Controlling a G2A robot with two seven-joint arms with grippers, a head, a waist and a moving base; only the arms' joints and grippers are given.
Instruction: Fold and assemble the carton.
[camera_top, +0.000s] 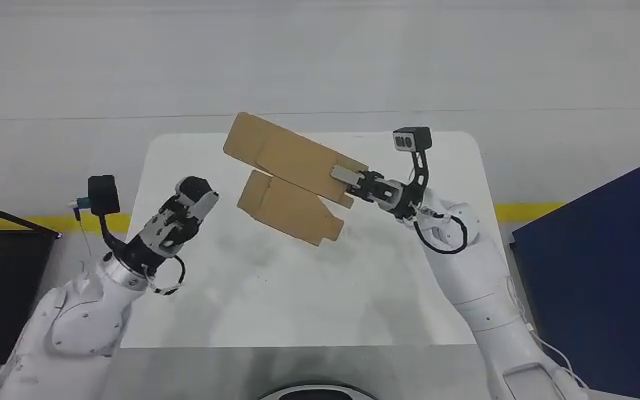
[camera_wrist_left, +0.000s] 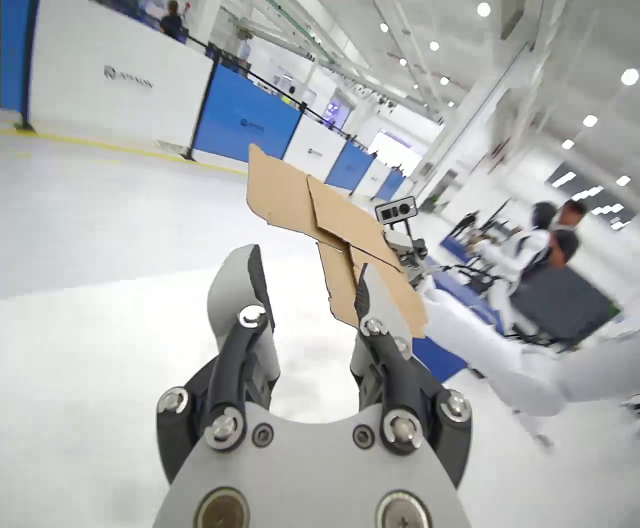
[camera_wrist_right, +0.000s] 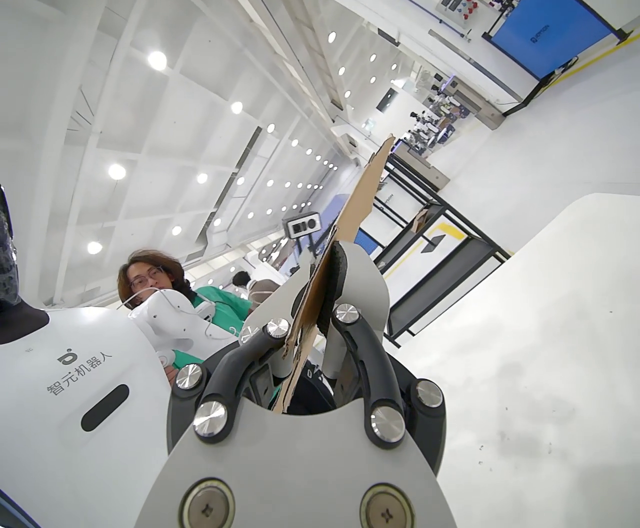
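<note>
A flat brown cardboard carton (camera_top: 285, 175) is held up above the white table (camera_top: 300, 290), tilted, with its flaps hanging toward the table's middle. My right gripper (camera_top: 345, 177) is shut on the carton's right edge; in the right wrist view the cardboard (camera_wrist_right: 350, 210) runs edge-on between the pads (camera_wrist_right: 337, 272). My left gripper (camera_top: 205, 197) stands open over the table's left side, apart from the carton. In the left wrist view its fingers (camera_wrist_left: 255, 275) frame the carton (camera_wrist_left: 320, 220) farther off, with nothing between them.
The white table's far edge (camera_top: 300, 135) lies just behind the carton. A dark blue panel (camera_top: 590, 280) stands to the right of the table. A yellow floor line (camera_top: 530, 211) runs past the table's sides.
</note>
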